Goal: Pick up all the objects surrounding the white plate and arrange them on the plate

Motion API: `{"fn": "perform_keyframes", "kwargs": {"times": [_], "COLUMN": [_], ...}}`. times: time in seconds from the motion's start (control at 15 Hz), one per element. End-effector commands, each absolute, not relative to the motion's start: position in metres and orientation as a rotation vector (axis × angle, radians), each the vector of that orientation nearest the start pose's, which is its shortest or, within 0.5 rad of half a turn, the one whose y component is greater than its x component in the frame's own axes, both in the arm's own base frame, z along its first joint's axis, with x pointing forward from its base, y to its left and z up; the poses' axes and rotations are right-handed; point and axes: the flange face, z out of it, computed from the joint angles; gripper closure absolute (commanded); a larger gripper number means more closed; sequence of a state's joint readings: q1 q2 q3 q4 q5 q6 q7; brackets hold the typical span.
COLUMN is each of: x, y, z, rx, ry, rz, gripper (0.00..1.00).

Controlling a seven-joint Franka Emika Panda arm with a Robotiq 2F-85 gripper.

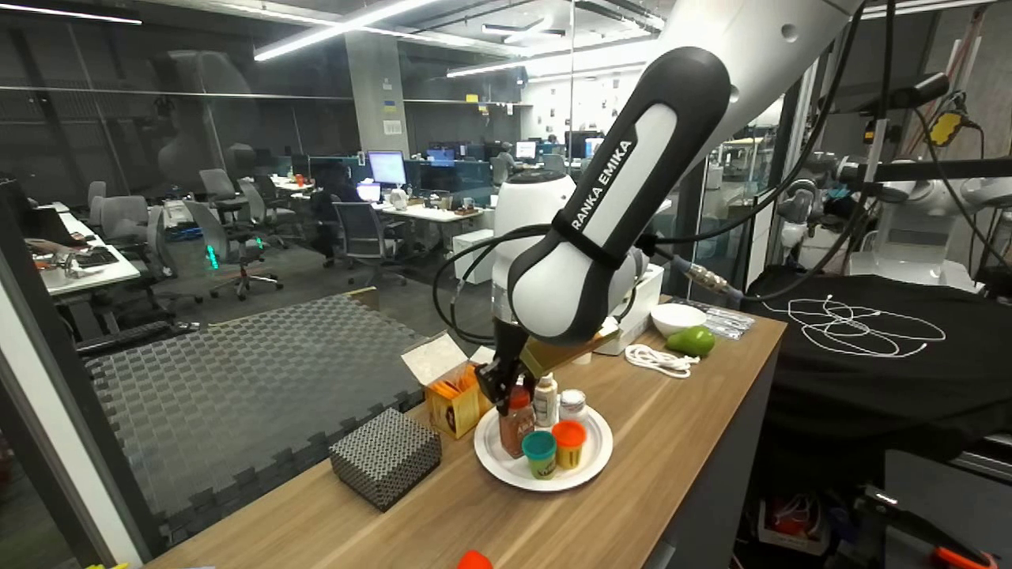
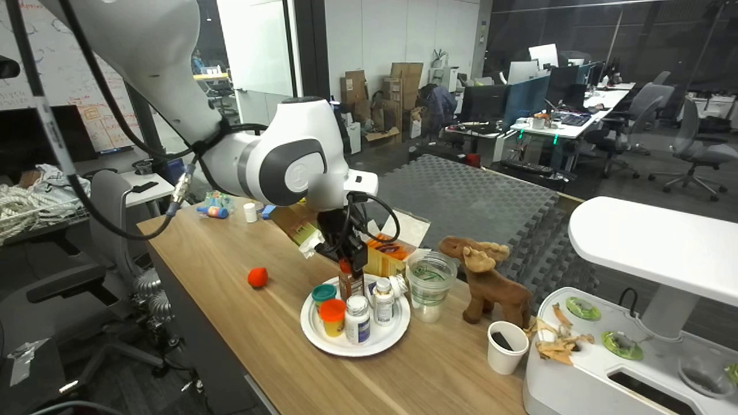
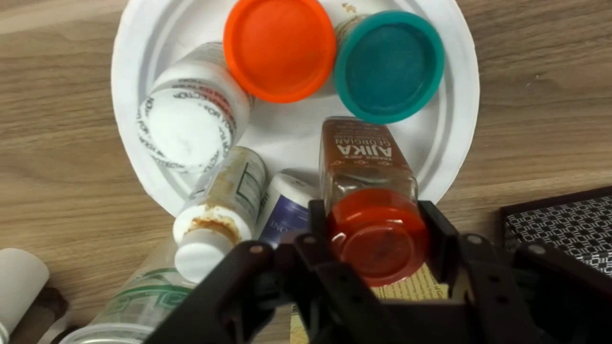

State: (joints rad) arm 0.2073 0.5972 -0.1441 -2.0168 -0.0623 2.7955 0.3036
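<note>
My gripper (image 3: pixel 373 224) is shut on the red cap of an orange-brown bottle (image 3: pixel 366 148), one finger on each side. That bottle stands upright or nearly so over the white plate (image 3: pixel 466 81); whether its base touches I cannot tell. Around it on the plate are a teal cup (image 3: pixel 389 67), an orange cup (image 3: pixel 279 48) and two upright white bottles (image 2: pixel 357 320). A further white bottle with a blue label (image 3: pixel 287 210) looks laid on its side near the plate's edge, partly hidden behind a finger. Both exterior views show the group on the plate.
Close to the plate are a grey patterned block (image 1: pixel 386 454), an open carton box (image 1: pixel 455 407) and a clear plastic cup (image 2: pixel 429 282). Farther along stand a plush moose (image 2: pixel 490 282) and a paper cup (image 2: pixel 506 349). A small red ball (image 2: pixel 258 277) lies on the table.
</note>
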Motion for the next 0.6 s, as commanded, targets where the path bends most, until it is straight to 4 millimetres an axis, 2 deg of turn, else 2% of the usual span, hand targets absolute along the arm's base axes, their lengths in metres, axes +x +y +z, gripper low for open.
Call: {"fn": "perform_keyframes", "kwargs": {"times": [0.0,0.53], "x": [0.615,0.609], "y": [0.031,0.016], "z": [0.169,0.165], "rx": [-3.222,-3.223], "ry": [0.26,0.277], "rz": [-0.361,-0.321], "gripper": [0.76,0.76]}}
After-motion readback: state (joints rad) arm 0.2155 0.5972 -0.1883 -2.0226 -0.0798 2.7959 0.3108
